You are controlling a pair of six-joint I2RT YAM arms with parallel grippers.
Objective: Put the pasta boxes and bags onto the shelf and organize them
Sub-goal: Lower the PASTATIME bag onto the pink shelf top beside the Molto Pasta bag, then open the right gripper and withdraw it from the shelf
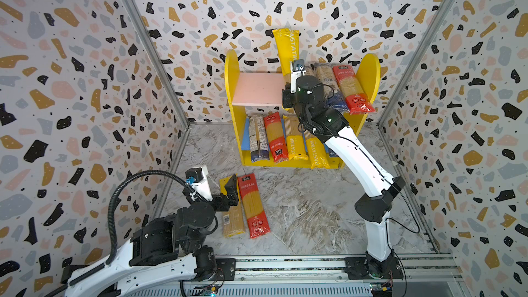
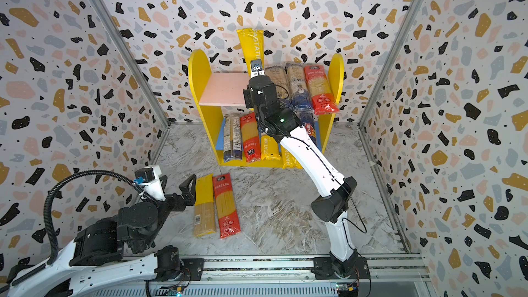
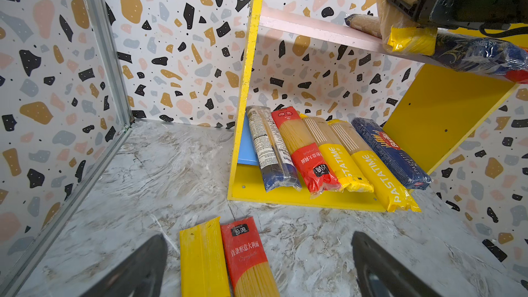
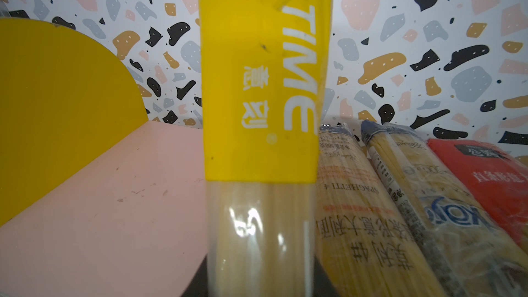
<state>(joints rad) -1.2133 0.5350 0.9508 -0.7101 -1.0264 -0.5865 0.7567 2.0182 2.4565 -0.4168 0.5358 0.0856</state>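
The white-and-black right arm (image 1: pixel 360 158) is covering part of the dark blue Barilla spaghetti pack (image 2: pixel 312 132) in both top views. The tall yellow PASTATIME plastic pack (image 4: pixel 257 81) is running off the right wrist view's edge, its clear end blurring.

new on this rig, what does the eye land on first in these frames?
The right claw holds a yellow PASTATIME pack upright over the pink upper board of the yellow shelf at the back wall, with the pack's top well above the shelf. Nearer the camera, a yellow pack and a red pack lie side by side on the marble floor, next to the open left claw.
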